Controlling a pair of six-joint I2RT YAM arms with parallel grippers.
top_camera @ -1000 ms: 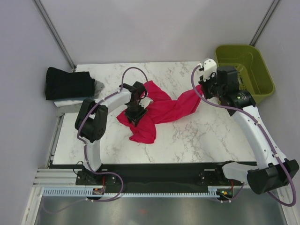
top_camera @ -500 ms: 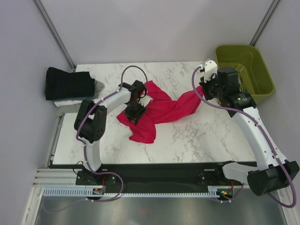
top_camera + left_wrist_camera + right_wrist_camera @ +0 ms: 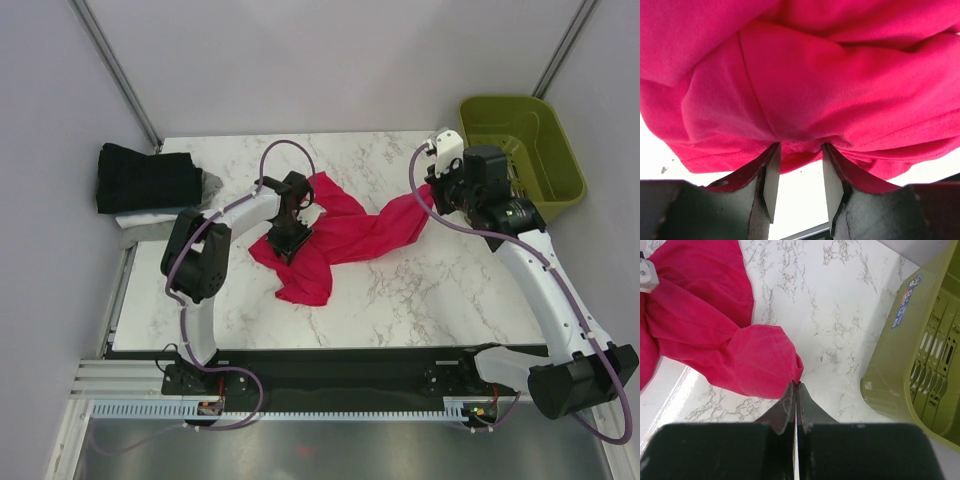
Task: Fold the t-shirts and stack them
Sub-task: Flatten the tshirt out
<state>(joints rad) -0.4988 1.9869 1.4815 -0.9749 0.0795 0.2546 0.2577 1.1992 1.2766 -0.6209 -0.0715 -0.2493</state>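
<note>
The crimson-pink t-shirt (image 3: 345, 235) lies crumpled and stretched across the middle of the marble table (image 3: 420, 290). My left gripper (image 3: 290, 240) sits on the shirt's left part. In the left wrist view its jaws stand apart, and the left gripper (image 3: 800, 147) presses its tips into a bunched hem of the t-shirt (image 3: 805, 85). My right gripper (image 3: 432, 190) holds the shirt's right end raised. In the right wrist view the right gripper (image 3: 797, 385) is shut on a corner of the t-shirt (image 3: 715, 335). A folded black t-shirt (image 3: 148, 178) rests on white and grey ones (image 3: 140, 220) at the far left.
An olive-green plastic basket (image 3: 520, 150) stands off the table's back right corner, close to my right gripper, and the basket (image 3: 920, 355) fills the right side of the right wrist view. Grey walls enclose the table.
The left gripper's jaws have narrowed a little around the cloth. The right arm and the shirt have hardly moved.
</note>
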